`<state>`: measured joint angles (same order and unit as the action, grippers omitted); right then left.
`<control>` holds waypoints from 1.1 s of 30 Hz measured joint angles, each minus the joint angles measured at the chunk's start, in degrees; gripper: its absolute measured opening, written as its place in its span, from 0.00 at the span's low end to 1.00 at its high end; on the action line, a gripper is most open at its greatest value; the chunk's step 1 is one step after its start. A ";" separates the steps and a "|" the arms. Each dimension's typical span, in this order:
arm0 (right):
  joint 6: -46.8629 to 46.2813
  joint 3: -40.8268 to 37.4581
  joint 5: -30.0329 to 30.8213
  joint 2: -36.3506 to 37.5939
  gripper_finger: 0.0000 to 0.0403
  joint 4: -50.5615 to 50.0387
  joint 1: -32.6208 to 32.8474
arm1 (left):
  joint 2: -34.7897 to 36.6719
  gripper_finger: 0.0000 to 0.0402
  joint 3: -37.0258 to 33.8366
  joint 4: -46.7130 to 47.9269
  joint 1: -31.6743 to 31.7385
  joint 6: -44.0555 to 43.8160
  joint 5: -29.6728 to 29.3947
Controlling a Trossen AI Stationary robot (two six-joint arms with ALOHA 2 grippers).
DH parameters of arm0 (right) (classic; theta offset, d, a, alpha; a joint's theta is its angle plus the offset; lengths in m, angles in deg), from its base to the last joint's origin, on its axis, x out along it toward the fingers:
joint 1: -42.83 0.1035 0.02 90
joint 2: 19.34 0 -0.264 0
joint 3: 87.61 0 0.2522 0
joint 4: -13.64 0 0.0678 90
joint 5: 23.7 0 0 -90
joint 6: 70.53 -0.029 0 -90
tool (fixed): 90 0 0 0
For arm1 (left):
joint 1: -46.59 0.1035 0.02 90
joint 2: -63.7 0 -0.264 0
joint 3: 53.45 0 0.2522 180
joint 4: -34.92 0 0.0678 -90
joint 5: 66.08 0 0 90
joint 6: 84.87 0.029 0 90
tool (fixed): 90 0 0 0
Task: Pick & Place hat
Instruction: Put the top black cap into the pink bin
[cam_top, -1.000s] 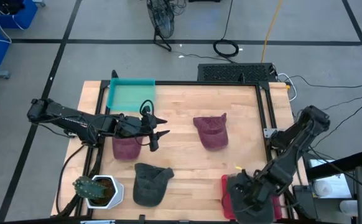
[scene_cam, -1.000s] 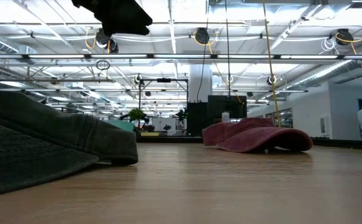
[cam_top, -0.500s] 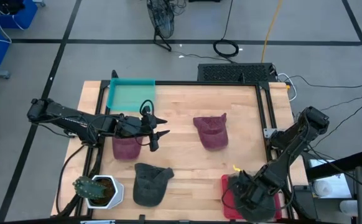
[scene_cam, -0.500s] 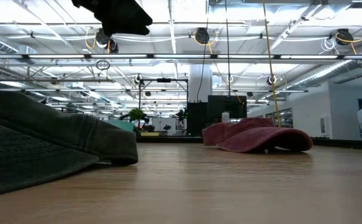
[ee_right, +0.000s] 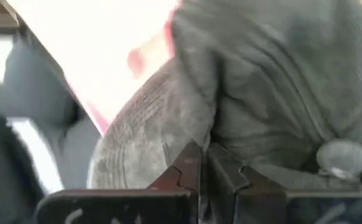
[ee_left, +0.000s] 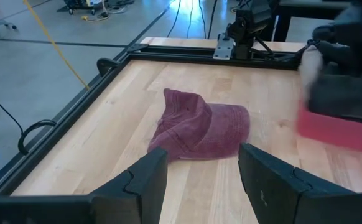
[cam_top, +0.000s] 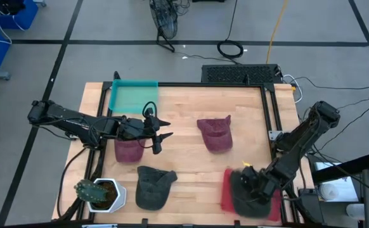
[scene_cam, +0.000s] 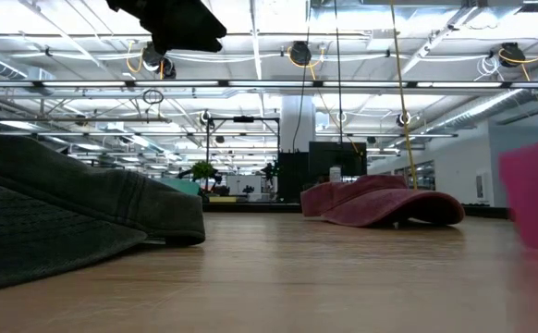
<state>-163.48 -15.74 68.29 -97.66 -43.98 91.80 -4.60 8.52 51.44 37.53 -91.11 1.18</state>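
One soft, dark grey hat (cam_top: 253,195) sits in the right gripper (cam_top: 246,183), fingers pressed together pinching its limp fabric.

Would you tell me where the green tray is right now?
In the high view, the green tray lies at the table's far left corner, just beyond the left gripper.

Robotics lab: open hall, ceiling trusses (scene_cam: 343,83), floor cables (cam_top: 232,47)
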 joint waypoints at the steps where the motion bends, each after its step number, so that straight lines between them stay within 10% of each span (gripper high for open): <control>1: 0.00 -0.15 1.36 0.63 0.02 -0.08 0.00 | 0.00 0.50 0.00 0.00 0.00 0.00 0.00; 19: -1.06 -13.01 -1.39 3.03 0.02 16.75 -0.06 | 0.00 0.50 0.00 0.02 0.00 -0.15 -0.02; 33: 7.56 -13.30 14.85 14.38 0.02 14.58 0.07 | 0.00 0.50 0.00 0.00 0.02 -0.21 -0.02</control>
<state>-155.91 -29.03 83.13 -83.28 -29.40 91.87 -4.60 8.52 51.44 37.55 -91.32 1.16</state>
